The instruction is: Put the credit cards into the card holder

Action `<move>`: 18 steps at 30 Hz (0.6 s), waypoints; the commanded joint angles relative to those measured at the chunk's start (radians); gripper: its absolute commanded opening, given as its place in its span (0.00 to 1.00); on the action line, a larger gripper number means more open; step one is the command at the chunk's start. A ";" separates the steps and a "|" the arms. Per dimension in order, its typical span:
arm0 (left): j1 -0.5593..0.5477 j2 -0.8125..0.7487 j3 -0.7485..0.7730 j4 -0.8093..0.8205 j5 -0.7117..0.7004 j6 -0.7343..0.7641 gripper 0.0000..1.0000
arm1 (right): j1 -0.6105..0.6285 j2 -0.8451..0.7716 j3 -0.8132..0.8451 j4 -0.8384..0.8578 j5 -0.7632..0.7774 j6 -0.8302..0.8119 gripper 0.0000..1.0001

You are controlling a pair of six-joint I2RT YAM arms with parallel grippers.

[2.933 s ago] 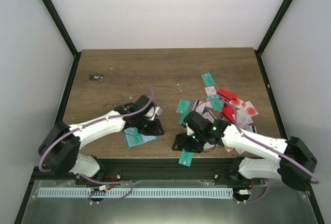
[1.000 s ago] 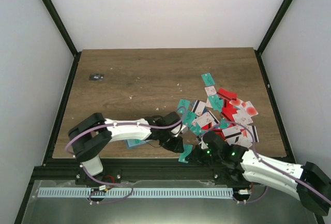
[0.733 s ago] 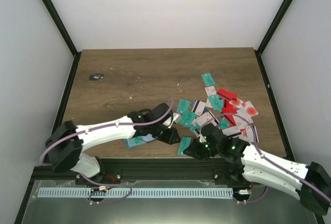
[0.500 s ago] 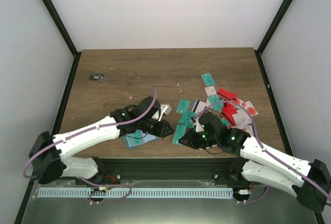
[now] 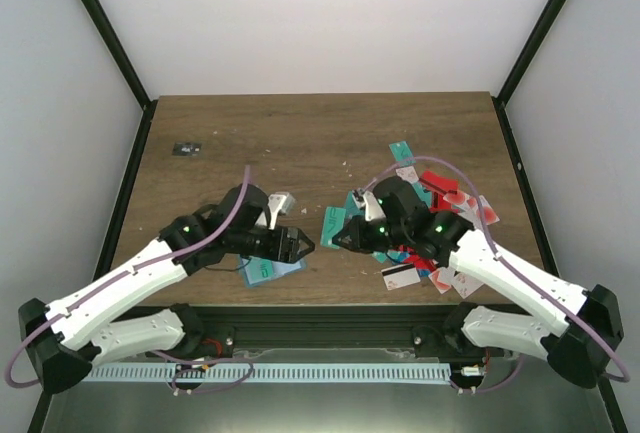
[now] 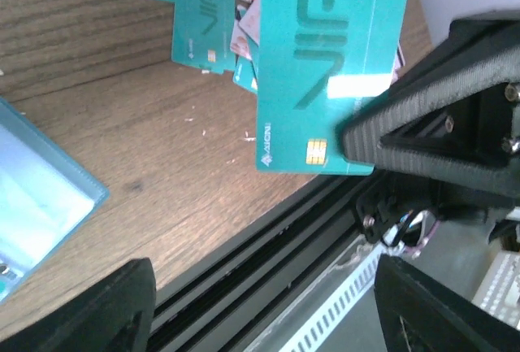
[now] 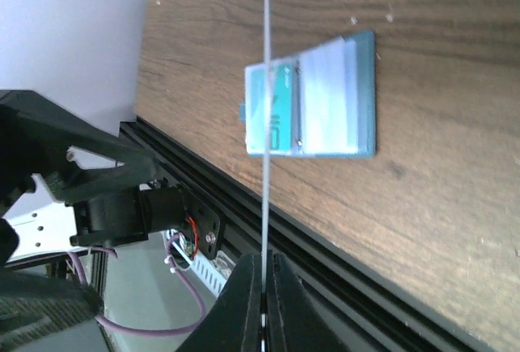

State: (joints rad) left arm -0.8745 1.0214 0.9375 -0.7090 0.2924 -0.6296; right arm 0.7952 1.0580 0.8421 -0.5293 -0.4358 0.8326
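Inside the card holder [image 7: 345, 96] sits a teal card [image 7: 280, 124].

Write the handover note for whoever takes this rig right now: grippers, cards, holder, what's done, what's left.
Left gripper: open, empty, facing the held card.
Right gripper: shut on one teal card, held in the air between the arms.
Card holder: lies open on the table near the front edge.
Done: one teal card appears to sit in a pocket.
Left: the held card, then the pile of cards lying loose on the right.
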 commanded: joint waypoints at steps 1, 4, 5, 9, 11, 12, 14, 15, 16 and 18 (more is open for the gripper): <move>0.017 -0.038 0.048 -0.059 -0.059 -0.008 0.85 | -0.031 0.048 0.127 -0.023 -0.030 -0.106 0.01; 0.038 -0.061 0.069 -0.074 -0.067 -0.003 0.89 | -0.055 0.088 0.188 -0.016 -0.067 -0.155 0.01; 0.051 -0.067 0.079 -0.081 -0.063 0.002 0.89 | -0.066 0.100 0.201 -0.012 -0.086 -0.175 0.01; 0.118 -0.085 0.097 -0.096 -0.034 0.020 0.86 | -0.124 0.148 0.238 -0.021 -0.147 -0.239 0.01; 0.181 -0.079 0.083 -0.081 0.043 0.040 0.83 | -0.149 0.166 0.256 -0.033 -0.159 -0.265 0.01; 0.212 -0.078 0.072 -0.062 0.090 0.049 0.81 | -0.160 0.180 0.259 -0.030 -0.178 -0.275 0.01; 0.249 -0.081 0.054 0.000 0.187 0.055 0.78 | -0.174 0.206 0.263 -0.018 -0.258 -0.303 0.01; 0.260 -0.085 0.048 0.035 0.219 0.055 0.76 | -0.177 0.221 0.271 -0.016 -0.296 -0.318 0.01; 0.268 -0.091 0.040 0.064 0.243 0.057 0.75 | -0.177 0.233 0.275 -0.012 -0.331 -0.333 0.01; 0.287 -0.105 0.016 0.134 0.296 0.060 0.72 | -0.177 0.240 0.278 0.019 -0.398 -0.351 0.01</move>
State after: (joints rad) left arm -0.6159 0.9421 0.9897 -0.7147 0.4248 -0.5941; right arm 0.6250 1.2804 1.0653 -0.5426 -0.6647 0.5629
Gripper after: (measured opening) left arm 0.737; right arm 0.024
